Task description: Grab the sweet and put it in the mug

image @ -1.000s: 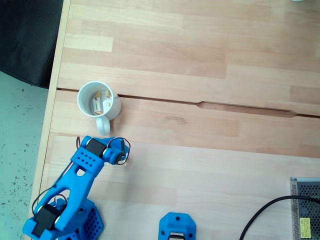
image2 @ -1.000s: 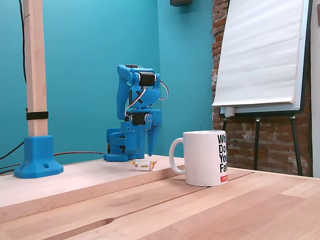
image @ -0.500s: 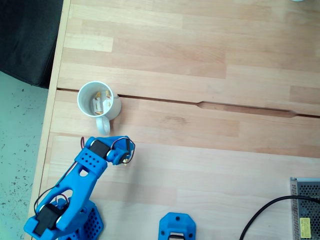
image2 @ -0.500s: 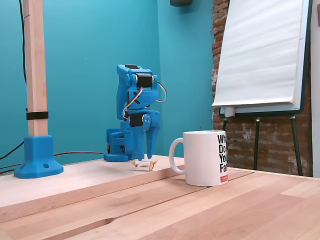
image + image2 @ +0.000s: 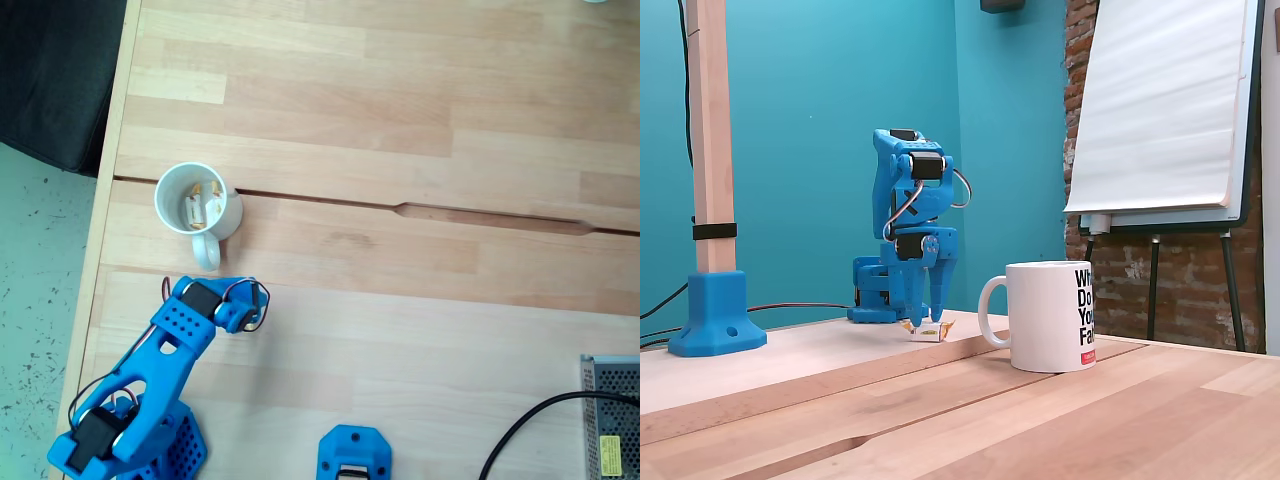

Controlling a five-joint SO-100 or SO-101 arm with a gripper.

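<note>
Sweet (image 5: 925,329) lies on the worktop (image 5: 820,355) just left of the mug (image 5: 1048,315) in the low fixed view, and our pincer (image 5: 924,318) has dropped over the last second — its spread fingers now straddle it. We judge closing comes next — nothing is held yet.

Setting: office or maker-space room doubling as a robotics bench. Evidence: light wooden worktop (image 5: 400,100) of joined planks; teal painted wall (image 5: 800,110) behind it; bare brick wall (image 5: 1180,270) at far right with a flip-chart easel (image 5: 1160,110) holding blank paper. Blue 3D-printed arm (image 5: 905,240) bolted at the far edge. Wooden post in a blue printed base (image 5: 715,320) at left. Perforated metal power supply (image 5: 612,415) with a black cable (image 5: 530,425) at the near right in the top-down view.
</note>
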